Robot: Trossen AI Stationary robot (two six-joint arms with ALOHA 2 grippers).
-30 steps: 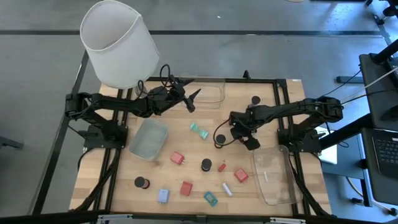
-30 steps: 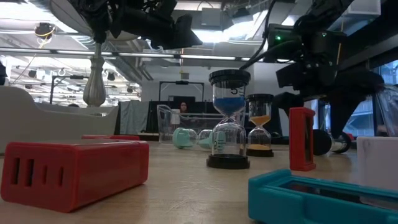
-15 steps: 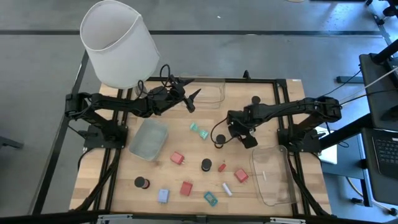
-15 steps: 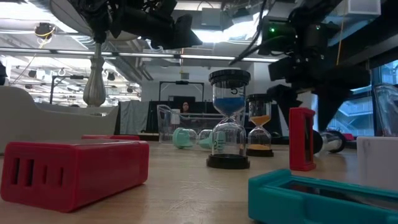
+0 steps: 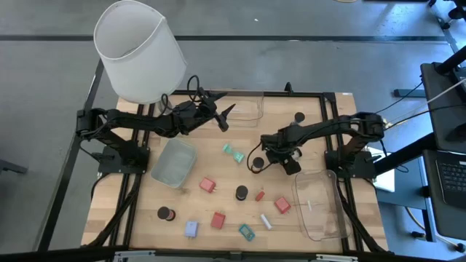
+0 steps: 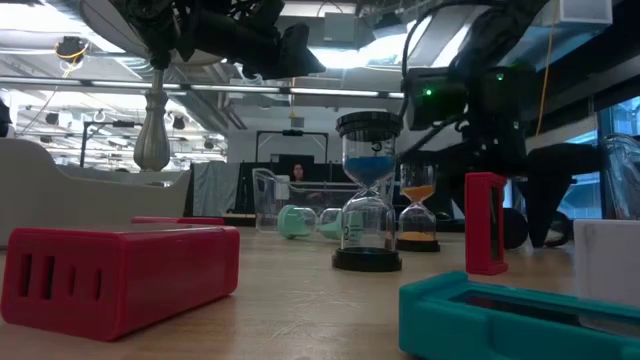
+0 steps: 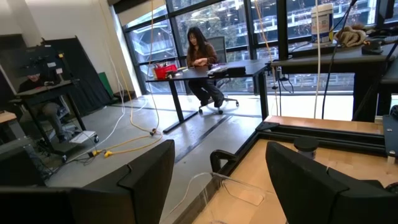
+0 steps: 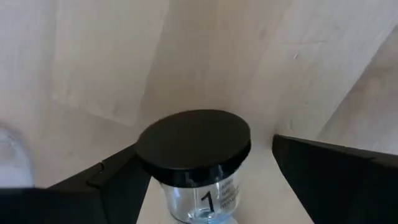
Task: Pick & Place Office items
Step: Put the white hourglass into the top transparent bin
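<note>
High view: the right gripper is low over the middle of the wooden tabletop, at a small sand timer with a black cap. In the right wrist view that timer stands upright between the two dark fingers, its clear body marked with a "1"; the jaws are spread on either side of it with a gap showing on each side, so they are not pinching it.

The left gripper hangs above the far edge of the tabletop, near a clear tray, jaws spread and holding nothing.

The other office items lie scattered on the near half of the tabletop: a teal clip, red blocks and, a dark cylinder, a pale-blue clip and a small white stick. A second clear tray lies left of them, a third on the right.
</note>
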